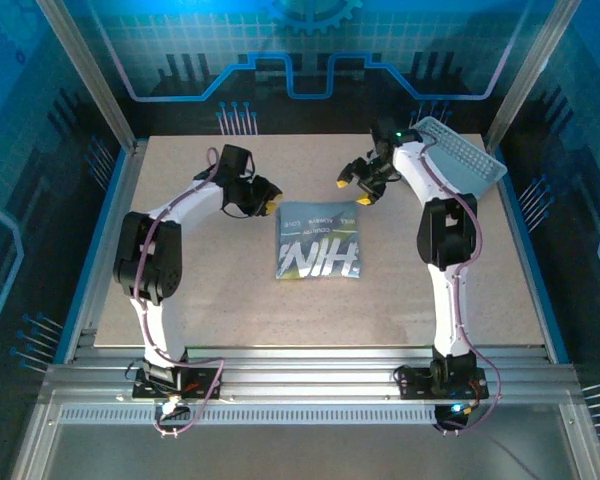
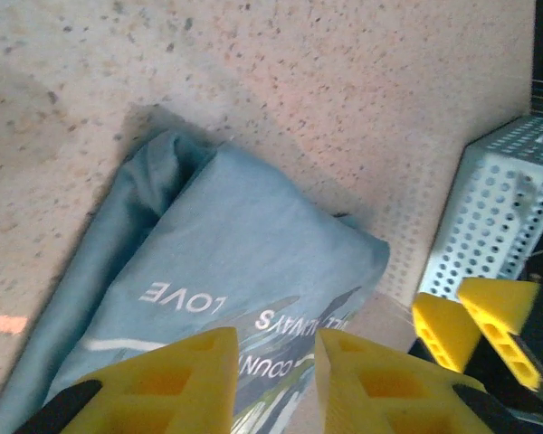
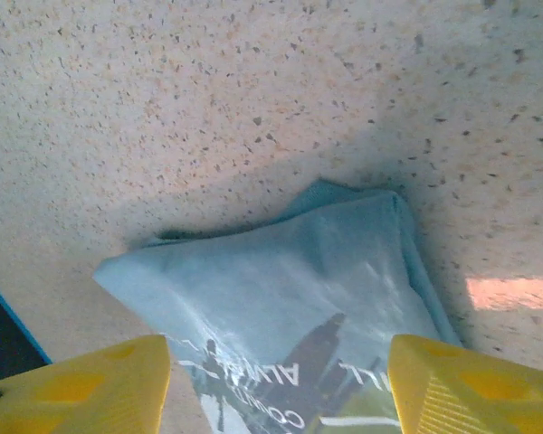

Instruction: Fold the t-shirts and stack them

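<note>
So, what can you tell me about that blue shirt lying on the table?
The t-shirt is pale grey-blue soft cloth, folded into a neat rectangle, with white lettering on its upper face. It lies flat near the middle of the speckled table. The left hand and right hand hover open beyond its far corners, not touching it.

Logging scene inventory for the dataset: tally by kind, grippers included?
t-shirt, folded, grey-blue: 1
light blue basket: 1
grippers, left gripper and right gripper, both open: 2
Total: 4
</note>
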